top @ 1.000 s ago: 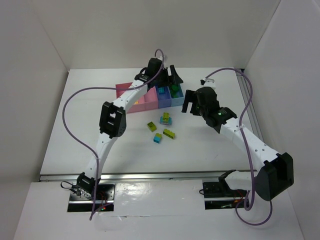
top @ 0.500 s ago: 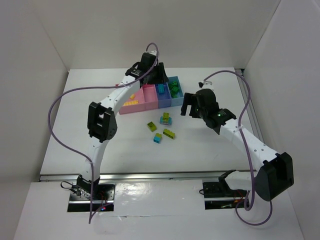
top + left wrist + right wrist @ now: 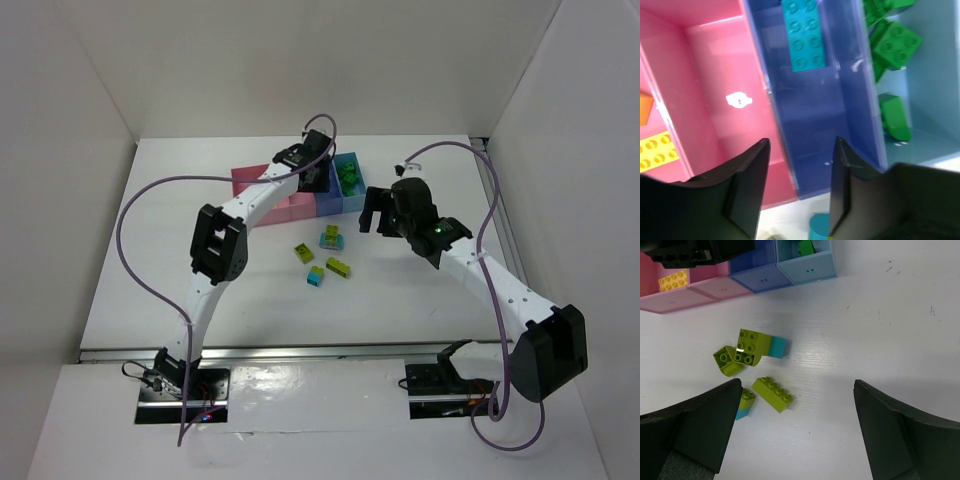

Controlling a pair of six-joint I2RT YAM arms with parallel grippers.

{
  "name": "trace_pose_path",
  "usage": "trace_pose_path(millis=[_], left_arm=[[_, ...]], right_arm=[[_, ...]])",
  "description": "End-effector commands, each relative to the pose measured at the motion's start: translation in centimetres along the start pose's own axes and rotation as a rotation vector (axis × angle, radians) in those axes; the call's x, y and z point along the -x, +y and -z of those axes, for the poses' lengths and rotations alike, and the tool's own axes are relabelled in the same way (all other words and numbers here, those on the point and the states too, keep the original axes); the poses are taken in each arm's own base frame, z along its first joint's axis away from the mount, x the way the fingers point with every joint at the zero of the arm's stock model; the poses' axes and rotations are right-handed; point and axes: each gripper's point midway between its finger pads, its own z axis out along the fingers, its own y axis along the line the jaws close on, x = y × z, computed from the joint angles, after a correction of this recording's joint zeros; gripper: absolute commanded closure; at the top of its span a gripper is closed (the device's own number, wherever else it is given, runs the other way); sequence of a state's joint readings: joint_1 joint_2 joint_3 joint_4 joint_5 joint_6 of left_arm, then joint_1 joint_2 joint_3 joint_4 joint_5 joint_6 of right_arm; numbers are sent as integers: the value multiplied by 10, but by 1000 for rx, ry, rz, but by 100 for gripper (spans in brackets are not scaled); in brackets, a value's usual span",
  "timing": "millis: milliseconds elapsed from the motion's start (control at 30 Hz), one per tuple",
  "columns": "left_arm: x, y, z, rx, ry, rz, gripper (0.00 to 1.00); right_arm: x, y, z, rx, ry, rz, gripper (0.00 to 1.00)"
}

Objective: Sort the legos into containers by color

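Four joined containers stand in a row: a wide pink bin [image 3: 248, 180], a pink bin [image 3: 715, 90], a blue-violet bin [image 3: 810, 115] and a light blue bin [image 3: 352, 182]. My left gripper [image 3: 800, 192] hangs open and empty over the near wall between the pink and blue-violet bins. Inside lie a cyan lego [image 3: 802, 35], dark green legos [image 3: 896, 45] and a yellow lego [image 3: 657, 152]. Loose lime and cyan legos [image 3: 754, 347] [image 3: 772, 394] [image 3: 726, 361] [image 3: 744, 404] lie on the table. My right gripper [image 3: 797, 432] is wide open above the table, just right of them.
White walls close in the table [image 3: 420, 290] on three sides. An orange piece [image 3: 644, 107] shows in the wide pink bin. Purple cables loop off both arms. The left arm's dark wrist [image 3: 705, 250] overhangs the bins in the right wrist view.
The left gripper left the light blue bin, swung left, then came back over the blue-violet bin with its jaws narrower. The right arm and the loose legos have not moved.
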State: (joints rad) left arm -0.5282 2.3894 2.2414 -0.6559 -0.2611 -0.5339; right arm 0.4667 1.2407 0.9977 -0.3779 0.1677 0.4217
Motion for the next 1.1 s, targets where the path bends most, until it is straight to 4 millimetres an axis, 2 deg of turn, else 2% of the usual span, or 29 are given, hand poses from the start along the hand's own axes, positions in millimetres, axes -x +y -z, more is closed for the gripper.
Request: trace_pose_path(millis=[0,33,100,267,400,500,533,567,667,767,800,900,933,967,1000,1067], left_arm=[[-5,16,-5,67,2,21,46],[-1,15,-1,63,-6,32,48],[-15,19,-7,70,29,24,51],[-25,20,-2,63,54,39,59],[-40,14,13,51,79,26,59],[-53,0,25,33,93,6,59],[-52,3,28,45,84,6,59],[-48,-5,37,28,70,9,59],[-50,-9,41,21,70,2,56],[-31,-12,51,18,24,14,53],[-29,-13,54,18,24,14,53],[-6,-11,71,9,-20,12,49],[-2,-3,73,21,-20,22,46],[8,-1,84,-1,-30,38,45],[20,13,86,13,-46,64,45],[27,33,94,30,-47,91,45]], right_arm=[[11,7,1,28,-31,-1,0],[9,7,-1,32,-19,1,0],[9,7,-1,32,-19,10,0],[9,7,-1,32,-19,10,0],[8,8,-1,40,-15,10,0],[7,10,-1,49,-11,10,0],[6,11,-1,57,-8,21,0],[6,15,-2,74,2,22,0],[0,26,-5,123,37,54,0],[-16,42,-10,152,108,84,1],[-22,42,-16,126,127,85,1],[-30,54,-18,120,136,74,1],[-32,58,-20,118,134,67,3],[-31,62,-20,118,124,35,3],[-35,69,-21,123,127,31,4],[-36,73,-23,112,119,6,6]])
